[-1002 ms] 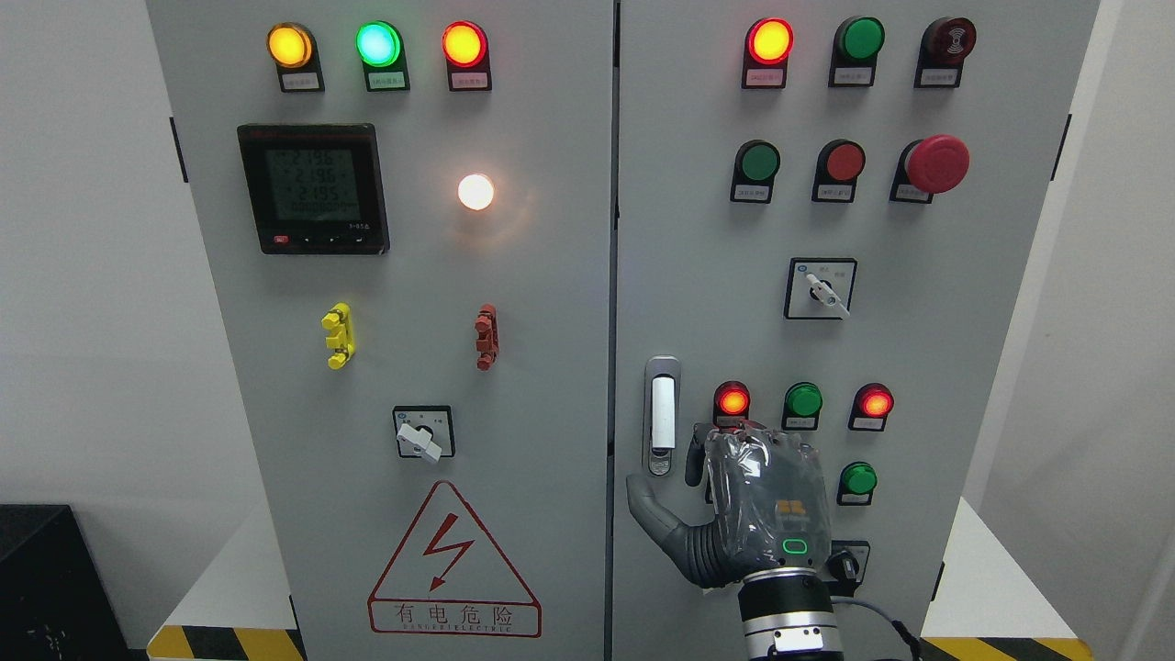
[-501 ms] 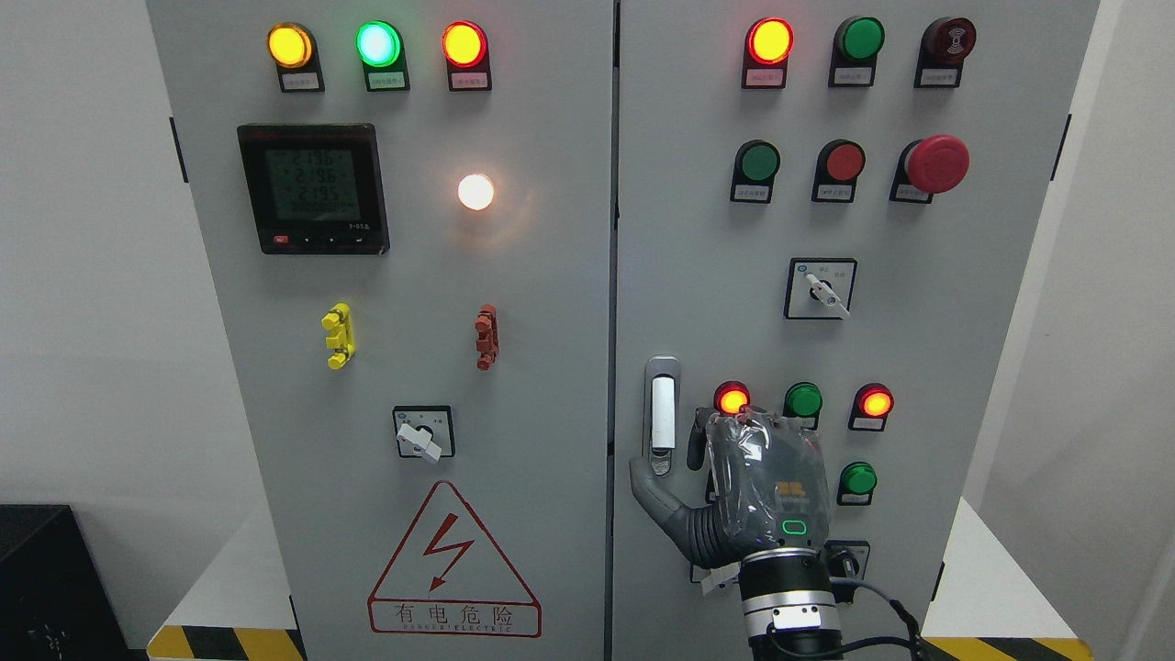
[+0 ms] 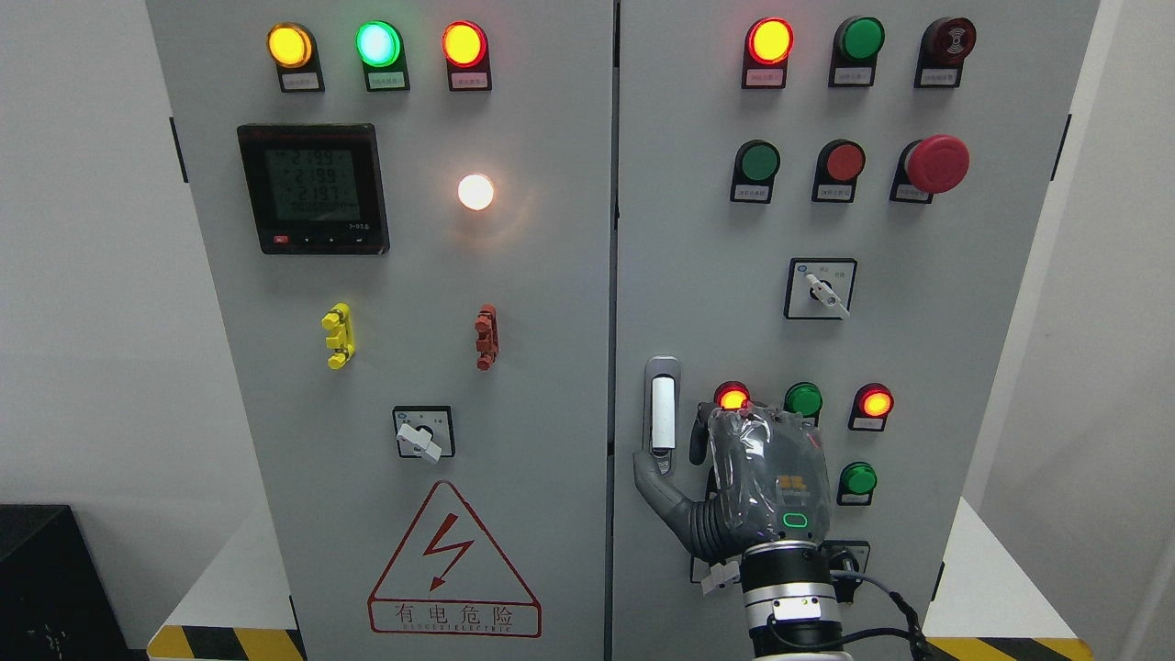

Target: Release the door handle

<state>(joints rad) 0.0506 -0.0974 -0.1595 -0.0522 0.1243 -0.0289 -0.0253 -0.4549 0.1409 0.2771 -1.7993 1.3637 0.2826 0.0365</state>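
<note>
The right hand is up against the right cabinet door, back toward me. Its thumb sticks out left, tip at the foot of the handle — touching or just beside, I cannot tell. The fingers are curled in toward the door, beside the handle, gripping nothing. The handle stands upright in its recess near the door's left edge. Just above the knuckles glows a red lamp.
</note>
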